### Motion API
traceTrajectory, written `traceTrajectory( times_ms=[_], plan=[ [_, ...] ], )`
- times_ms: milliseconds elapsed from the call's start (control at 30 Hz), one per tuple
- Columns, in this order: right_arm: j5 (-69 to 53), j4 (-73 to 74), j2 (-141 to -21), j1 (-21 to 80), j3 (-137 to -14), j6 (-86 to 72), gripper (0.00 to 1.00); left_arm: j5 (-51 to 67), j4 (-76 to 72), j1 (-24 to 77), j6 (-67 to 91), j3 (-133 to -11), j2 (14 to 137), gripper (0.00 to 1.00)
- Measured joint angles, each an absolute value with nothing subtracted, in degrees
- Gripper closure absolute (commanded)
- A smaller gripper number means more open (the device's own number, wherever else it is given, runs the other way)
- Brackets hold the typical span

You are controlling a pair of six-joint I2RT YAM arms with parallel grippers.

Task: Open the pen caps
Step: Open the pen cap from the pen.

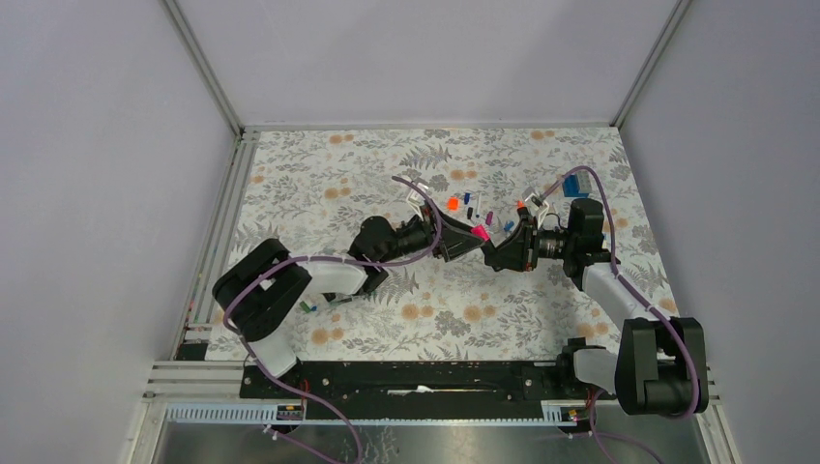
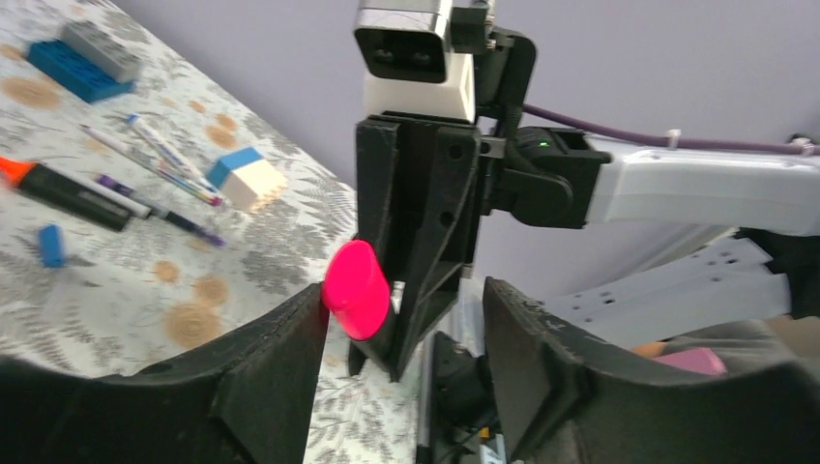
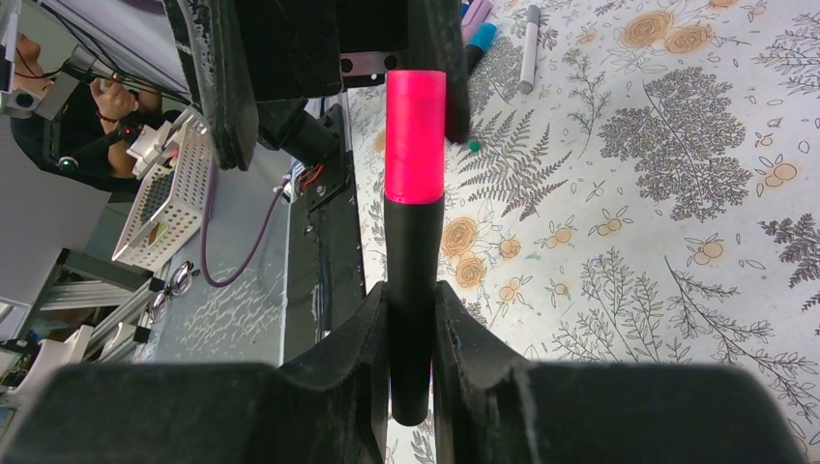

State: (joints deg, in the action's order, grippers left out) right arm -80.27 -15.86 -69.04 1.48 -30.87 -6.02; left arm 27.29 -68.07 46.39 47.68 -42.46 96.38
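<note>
The right gripper was clamped on the barrel of a black highlighter, both pads pressed against its sides, and held it off the bench over the middle, slightly toward the right edge. The pink cap sat fully on the highlighter's free end, flush with the barrel. The left gripper faced it from the other side with its jaws apart and the pink cap between them: the left wrist view showed one finger touching or just beside the cap's side, while the other finger stood well apart from it, so the cap was bracketed but not gripped. Behind this, toward the far edge of the floral bench, another highlighter with an orange cap lay flat, with thin pens scattered just beside it and a small blue cap lying loose near its barrel. A blue-and-white block rested beyond the pens, and a blue block with a grey brick on top lay near the far right corner.
</note>
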Motion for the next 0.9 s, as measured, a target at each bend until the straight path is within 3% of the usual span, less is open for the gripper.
traceTrajectory(
  times_ms=[300, 500, 900],
  plan=[
    [-81.3, -16.4, -69.3, 1.5, -30.9, -7.0, 1.00, 30.0, -74.0, 46.3, 52.6, -43.5, 100.6, 0.58],
    [-83.3, -17.5, -69.3, 1.5, -30.9, -7.6, 1.00, 30.4, -74.1, 46.1, 53.4, -45.2, 102.3, 1.00],
    [-82.4, -19.7, -69.5, 2.4, -30.9, -8.0, 1.00, 33.4, -74.4, 43.7, 53.1, -45.3, 101.8, 1.00]
  ],
)
